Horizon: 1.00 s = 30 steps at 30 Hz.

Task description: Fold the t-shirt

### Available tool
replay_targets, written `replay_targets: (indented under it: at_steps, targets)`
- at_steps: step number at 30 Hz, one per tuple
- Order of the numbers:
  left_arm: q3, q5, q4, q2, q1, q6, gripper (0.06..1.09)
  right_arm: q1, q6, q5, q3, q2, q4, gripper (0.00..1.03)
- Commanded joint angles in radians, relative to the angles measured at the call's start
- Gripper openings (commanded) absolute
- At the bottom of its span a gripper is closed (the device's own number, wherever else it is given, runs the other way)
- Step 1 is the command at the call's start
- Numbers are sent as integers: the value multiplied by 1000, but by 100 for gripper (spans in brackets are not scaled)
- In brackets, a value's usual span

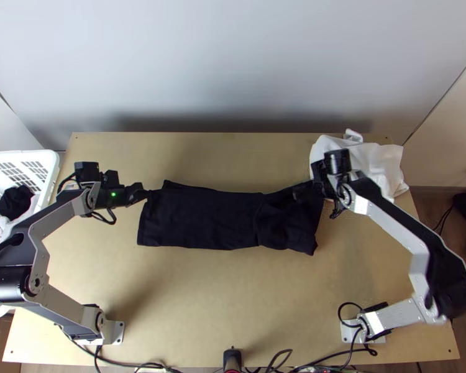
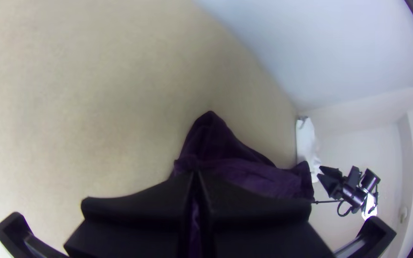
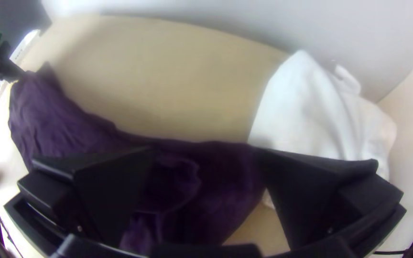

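Dark t-shirt (image 1: pixel 208 217) lies as a strip across desk (image 1: pixel 233 298); left gripper (image 1: pixel 143 192) at its left end, jaws closed on cloth. Right gripper (image 1: pixel 307 186) over right end; jaws open.

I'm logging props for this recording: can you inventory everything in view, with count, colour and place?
Cloth t-shirt: one, dark, in a long strip across the table
Crumpled cloth: one, white, table's far right corner
Wooden table: one, light tan, under both arms
Plastic slatted basket: one, white, left of the table
Bunched cloths in basket: at least two, one dark, one white
Wall: one, pale grey, beyond the table
Thin cables: several, black, near edge; too tangled to count
Jointed arms: two, silver-grey and black, left and right
Claws: two, black; left claw shut on the shirt's left end, right claw open at its right end
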Motion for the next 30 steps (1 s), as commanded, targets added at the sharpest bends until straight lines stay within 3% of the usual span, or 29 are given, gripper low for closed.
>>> replay_targets:
  at_steps: [1,4,7,15,30]
  targets:
    - [-16,-2,-2,-16,9,3,9,90,24,-17,73,-166,-114,98]
    - [-15,-2,-2,-17,9,2,9,161,80,-223,142,-174,-286,98]
    - [-7,-2,1,-16,6,-3,9,267,126,-319,125,-169,-371,98]
    - [22,-2,9,-2,-11,-26,9,494,221,-329,118,-71,-364,98]
    - [96,-2,62,61,-26,-70,9,494,268,-379,365,311,-261,98]
